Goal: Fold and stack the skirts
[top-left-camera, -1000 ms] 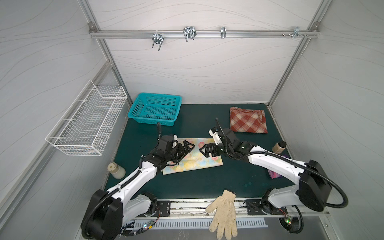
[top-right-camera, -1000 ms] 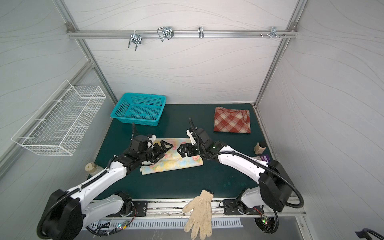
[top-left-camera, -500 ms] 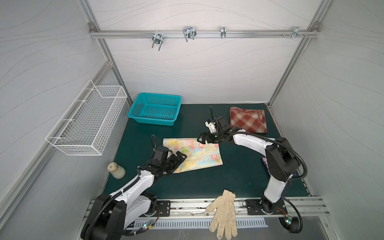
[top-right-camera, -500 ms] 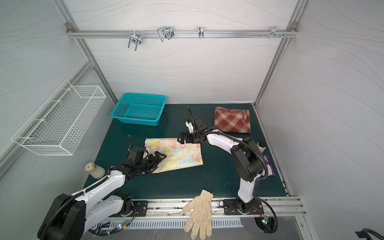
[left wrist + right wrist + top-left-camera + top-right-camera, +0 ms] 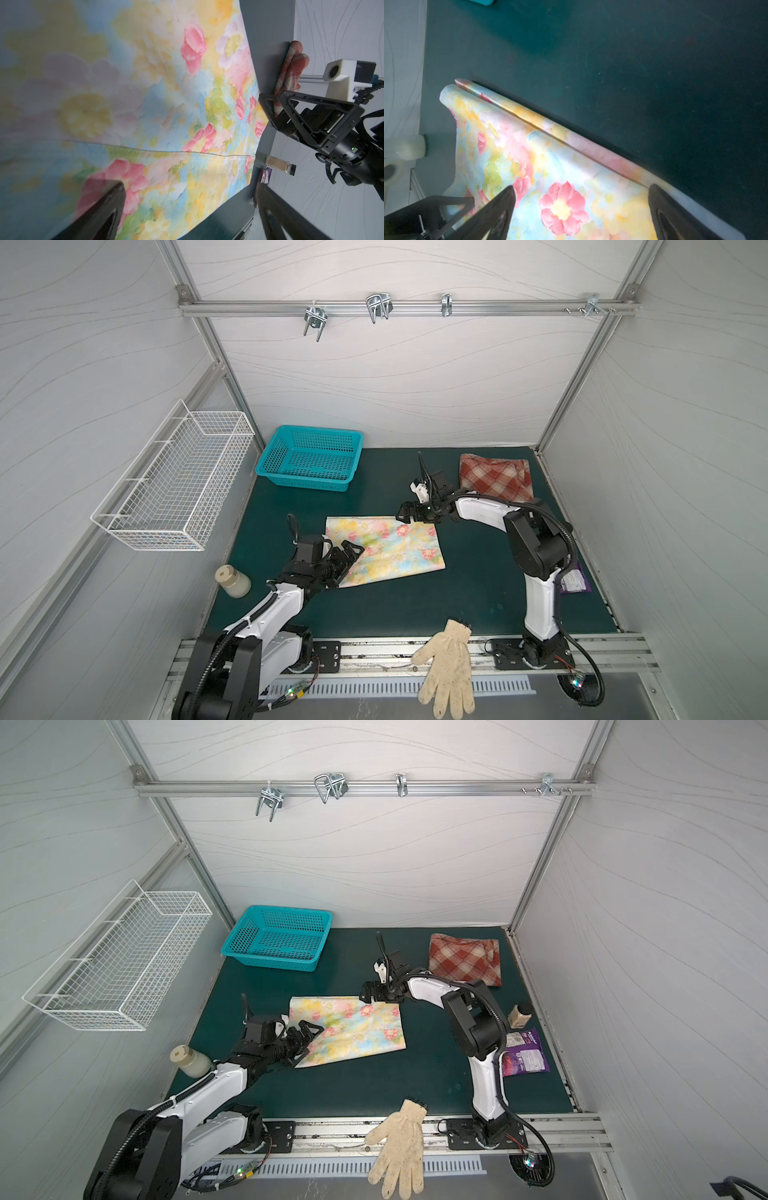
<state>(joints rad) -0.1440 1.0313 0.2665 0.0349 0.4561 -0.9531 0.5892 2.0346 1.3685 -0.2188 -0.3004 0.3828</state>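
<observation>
The pastel floral skirt (image 5: 390, 551) (image 5: 353, 1029) lies folded flat in the middle of the green mat. The rust-red plaid skirt (image 5: 494, 481) (image 5: 463, 963) lies folded at the back right. My left gripper (image 5: 347, 566) (image 5: 308, 1046) hovers open over the floral skirt's near left corner, holding nothing. In the left wrist view my left gripper (image 5: 190, 191) spans the cloth (image 5: 145, 104) and its near edge. My right gripper (image 5: 415, 519) (image 5: 376, 996) is open at the skirt's far right corner. In the right wrist view my right gripper (image 5: 581, 191) shows its fingers wide apart above the folded edge (image 5: 550, 155).
A teal basket (image 5: 309, 460) stands at the back left, and a wire basket (image 5: 174, 489) hangs on the left wall. A pale jar (image 5: 232, 580) sits at the mat's left edge. A small bottle (image 5: 519, 1013) and purple packet (image 5: 523, 1052) lie right. A cream glove (image 5: 449, 664) lies on the front rail.
Both open grippers have left the middle of the floral skirt. The left drew back to its near left corner, the right swung to its far right corner. The skirt now lies uncovered.
</observation>
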